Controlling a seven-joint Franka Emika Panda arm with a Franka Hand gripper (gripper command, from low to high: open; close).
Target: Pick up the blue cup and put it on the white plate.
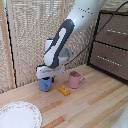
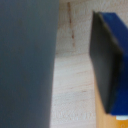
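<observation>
One of my pincer fingers [image 2: 107, 60] and the blue cup's side loom blurred over pale table [image 2: 72, 90], no writing legible, while my pincer [image 1: 46, 78] sits down at the blue cup [image 1: 44, 85], grip unclear, well apart from the plate [image 1: 19, 116].

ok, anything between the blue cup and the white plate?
Exterior view: only bare wooden table between blue cup and white plate.

cup [image 1: 45, 85] beside mug [image 1: 75, 79], plate [image 1: 19, 115] well apart
</observation>
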